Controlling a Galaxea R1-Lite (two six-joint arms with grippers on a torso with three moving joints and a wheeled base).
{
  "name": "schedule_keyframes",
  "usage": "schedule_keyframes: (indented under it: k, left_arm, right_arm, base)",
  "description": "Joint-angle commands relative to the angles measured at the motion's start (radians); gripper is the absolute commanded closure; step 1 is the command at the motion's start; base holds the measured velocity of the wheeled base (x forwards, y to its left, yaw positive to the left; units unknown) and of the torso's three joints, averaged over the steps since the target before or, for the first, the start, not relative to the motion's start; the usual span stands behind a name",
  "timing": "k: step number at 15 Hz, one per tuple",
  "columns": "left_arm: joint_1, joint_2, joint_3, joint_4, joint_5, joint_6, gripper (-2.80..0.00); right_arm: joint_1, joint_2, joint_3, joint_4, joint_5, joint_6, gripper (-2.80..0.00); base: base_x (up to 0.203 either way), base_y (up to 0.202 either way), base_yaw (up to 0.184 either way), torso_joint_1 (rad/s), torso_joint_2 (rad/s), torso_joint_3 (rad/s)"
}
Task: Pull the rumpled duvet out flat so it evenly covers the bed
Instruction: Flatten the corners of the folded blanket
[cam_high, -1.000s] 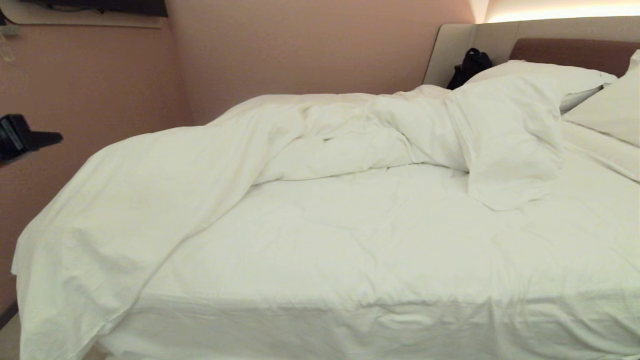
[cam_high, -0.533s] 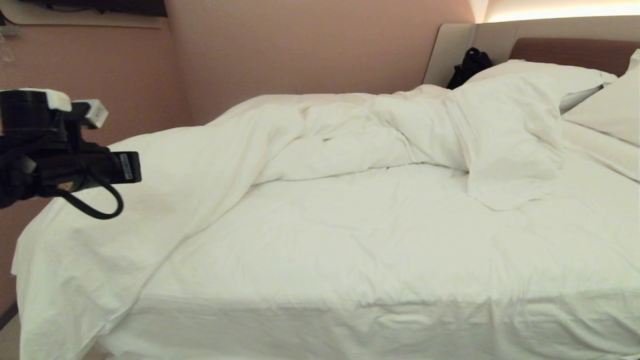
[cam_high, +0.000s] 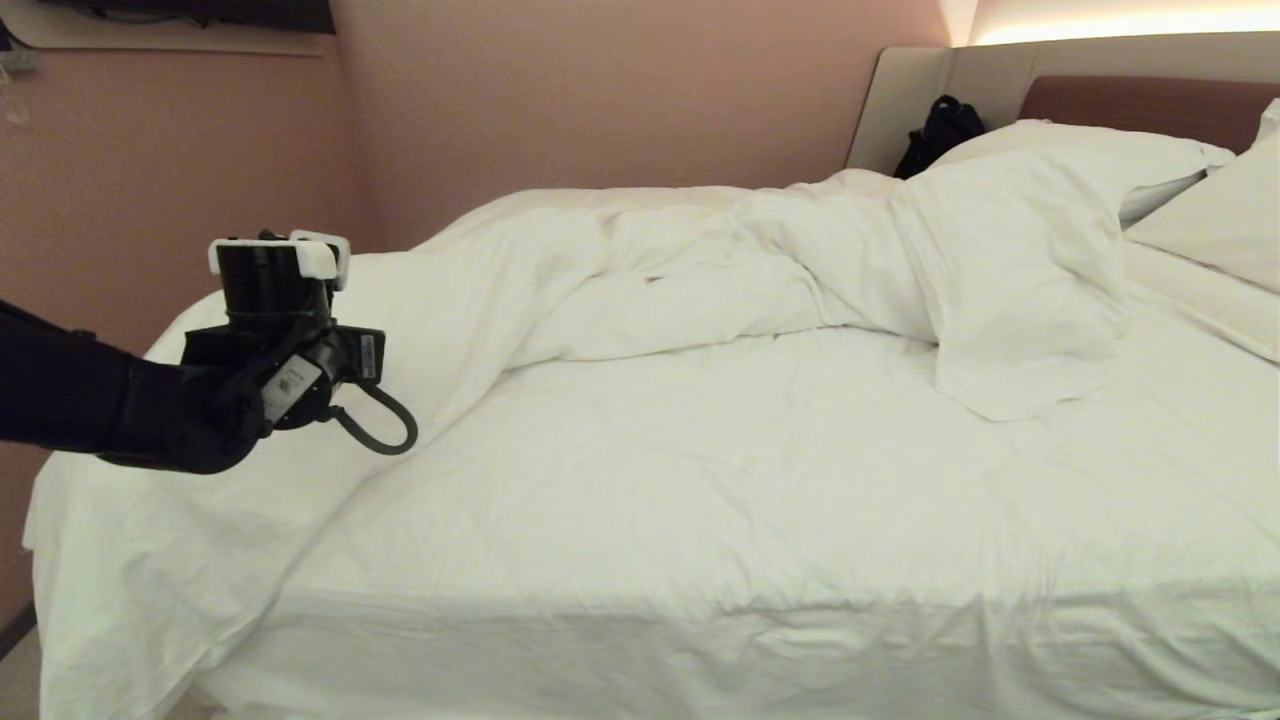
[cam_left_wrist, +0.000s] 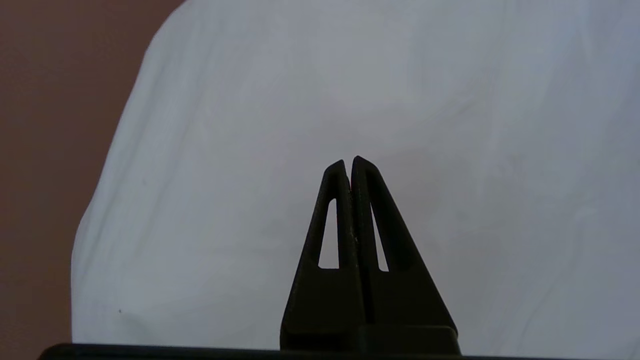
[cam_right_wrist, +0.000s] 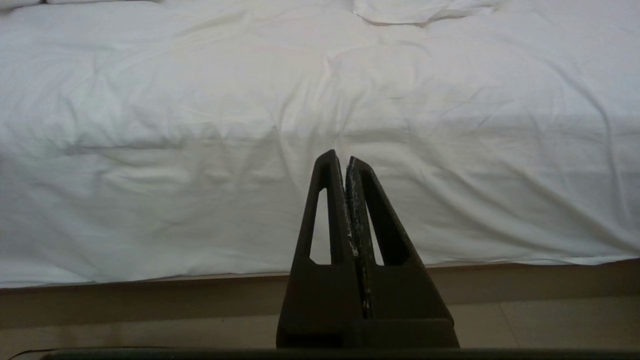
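The white duvet (cam_high: 640, 270) lies rumpled, bunched along the far side of the bed (cam_high: 750, 480), and hangs over its left corner (cam_high: 150, 560). One flap (cam_high: 1010, 300) is folded toward the pillows. My left arm (cam_high: 270, 350) reaches in from the left, above the duvet's left part. In the left wrist view the left gripper (cam_left_wrist: 348, 162) is shut, empty, and points at smooth white duvet cloth (cam_left_wrist: 400, 100). My right gripper (cam_right_wrist: 341, 157) is shut and empty, low in front of the bed's near side (cam_right_wrist: 300, 125).
Two white pillows (cam_high: 1090, 150) (cam_high: 1220, 220) lean against the brown headboard (cam_high: 1130, 105). A black bag (cam_high: 940, 130) sits in the far corner by the pink wall (cam_high: 600, 90). The bed's base (cam_right_wrist: 150, 300) and pale floor (cam_right_wrist: 550, 320) show below the right gripper.
My left arm has swung in from the picture's left edge toward the right and now hangs over the duvet's left part. The duvet and pillows have not moved.
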Motion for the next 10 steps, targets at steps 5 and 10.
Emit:
schedule_keyframes:
  k: [5,10]
  left_arm:
    - [0.001,-0.075,0.007,0.011,0.058,0.000,0.00]
    - [0.102,-0.174,0.085,0.114,0.101,-0.014,0.00]
  right_arm:
    - [0.000,0.000,0.000,0.000,-0.001,0.000,0.00]
    - [0.000,0.000,0.000,0.000,0.000,0.000,0.00]
  base:
    - [0.000,0.000,0.000,0.000,0.00,0.000]
    - [0.000,0.000,0.000,0.000,0.00,0.000]
